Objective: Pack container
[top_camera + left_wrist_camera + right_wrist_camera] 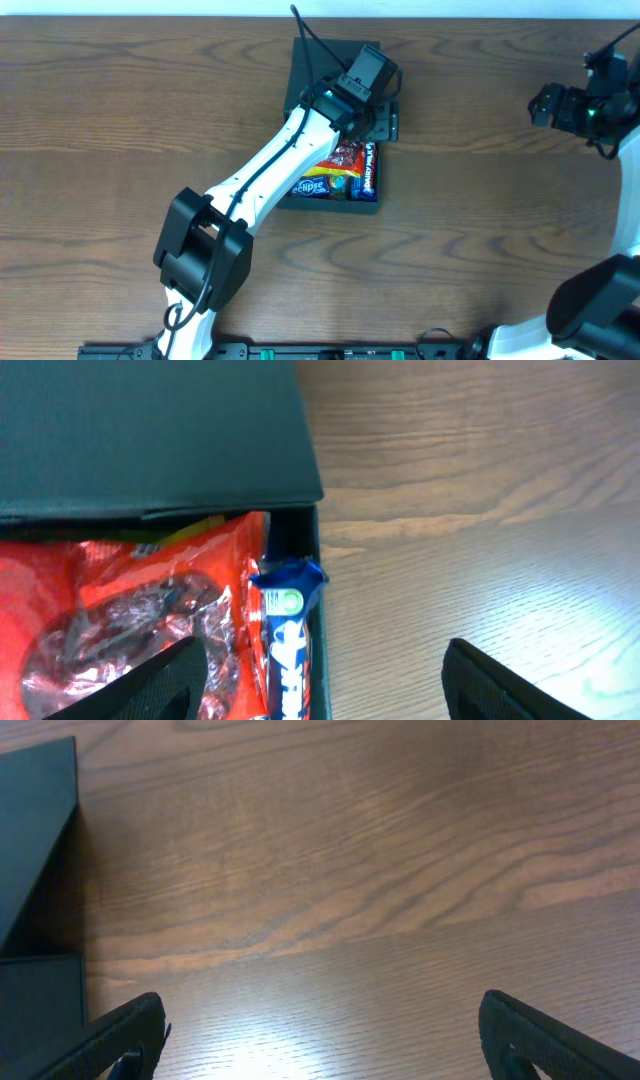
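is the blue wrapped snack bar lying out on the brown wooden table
No, the blue wrapped snack bar lies inside the dark teal rectangular box, beside the red crinkly packet.

Left tool [322, 660], right tool [320, 1010], apparently spread

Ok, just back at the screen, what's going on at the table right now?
The left arm is stretched out over the container, which stands open. The left gripper hangs open at the box's edge and holds nothing, with one finger above the snacks and the other out over the table. Inside lie a red packet, a blue bar against the wall and a blue packet. The right gripper is open, off to the side above the wood, not involved.
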Motion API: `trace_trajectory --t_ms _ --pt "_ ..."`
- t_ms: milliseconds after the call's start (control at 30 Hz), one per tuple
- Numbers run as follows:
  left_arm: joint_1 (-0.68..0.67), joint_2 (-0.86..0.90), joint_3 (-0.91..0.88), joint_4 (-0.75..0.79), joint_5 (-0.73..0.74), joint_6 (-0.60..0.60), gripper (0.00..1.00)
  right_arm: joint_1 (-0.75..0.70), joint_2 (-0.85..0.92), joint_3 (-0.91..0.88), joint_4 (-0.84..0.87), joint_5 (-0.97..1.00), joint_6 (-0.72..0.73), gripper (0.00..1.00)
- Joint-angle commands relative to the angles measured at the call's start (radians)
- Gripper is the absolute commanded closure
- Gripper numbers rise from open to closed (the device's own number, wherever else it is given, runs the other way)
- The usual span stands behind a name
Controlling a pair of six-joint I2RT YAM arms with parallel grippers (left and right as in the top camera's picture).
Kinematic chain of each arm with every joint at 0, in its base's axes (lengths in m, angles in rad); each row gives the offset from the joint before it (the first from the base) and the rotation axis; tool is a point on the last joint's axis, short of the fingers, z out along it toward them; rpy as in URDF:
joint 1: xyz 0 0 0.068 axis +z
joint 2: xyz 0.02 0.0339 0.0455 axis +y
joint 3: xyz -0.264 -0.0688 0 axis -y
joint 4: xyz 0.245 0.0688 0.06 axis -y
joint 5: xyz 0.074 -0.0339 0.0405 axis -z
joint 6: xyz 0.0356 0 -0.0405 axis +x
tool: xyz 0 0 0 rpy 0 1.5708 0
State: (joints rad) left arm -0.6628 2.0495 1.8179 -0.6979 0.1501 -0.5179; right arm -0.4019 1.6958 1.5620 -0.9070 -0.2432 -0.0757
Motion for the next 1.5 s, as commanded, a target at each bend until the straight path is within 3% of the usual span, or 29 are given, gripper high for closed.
trace_trajectory --t_ms 0,167,233,267,300,333,367,400,533,633,800,1033,1200,1467 --pt "0.002 -0.014 0.016 0.004 0.0 0.101 0.23 -0.005 -0.003 -0.006 0.0 -0.008 0.015 0.01" --pt "0.023 -0.05 0.062 0.011 -0.044 0.279 0.23 -0.005 -0.003 -0.006 -0.002 -0.008 0.015 0.01" --pt "0.049 -0.079 0.066 0.032 -0.137 0.291 0.37 -0.005 -0.003 -0.006 -0.003 -0.008 0.015 0.01" --pt "0.077 -0.097 0.066 0.047 -0.195 0.295 0.51 -0.004 -0.003 -0.006 -0.005 -0.008 0.015 0.01" --pt "0.105 -0.107 0.066 0.058 -0.225 0.296 0.69 -0.002 -0.003 -0.006 -0.005 -0.01 0.015 0.07" --pt "0.142 -0.114 0.066 0.07 -0.231 0.303 0.82 0.0 -0.003 -0.006 -0.005 -0.026 0.014 0.22" --pt "0.18 -0.115 0.066 0.081 -0.227 0.311 0.94 0.004 -0.003 -0.006 -0.004 -0.055 0.014 0.56" --pt "0.219 -0.115 0.066 0.083 -0.228 0.32 0.94 0.011 -0.003 -0.006 -0.003 -0.09 0.015 0.98" --pt "0.358 -0.113 0.065 0.119 -0.221 0.379 0.94 0.067 0.007 -0.006 -0.005 -0.158 0.015 0.98" --pt "0.42 -0.1 0.065 0.134 -0.114 0.379 0.94 0.124 0.033 -0.007 0.002 -0.158 0.016 0.98" --pt "0.503 -0.02 0.065 0.135 0.03 0.281 0.94 0.244 0.137 -0.007 0.058 -0.257 0.031 0.99" --pt "0.561 0.095 0.065 0.171 0.111 0.215 0.94 0.364 0.293 -0.007 0.228 -0.367 0.174 0.99" --pt "0.591 0.183 0.066 0.199 0.272 0.167 0.94 0.405 0.391 -0.006 0.35 -0.408 0.269 0.99" --pt "0.577 0.283 0.065 0.116 0.36 0.085 0.94 0.413 0.527 -0.006 0.383 -0.472 0.319 0.99"
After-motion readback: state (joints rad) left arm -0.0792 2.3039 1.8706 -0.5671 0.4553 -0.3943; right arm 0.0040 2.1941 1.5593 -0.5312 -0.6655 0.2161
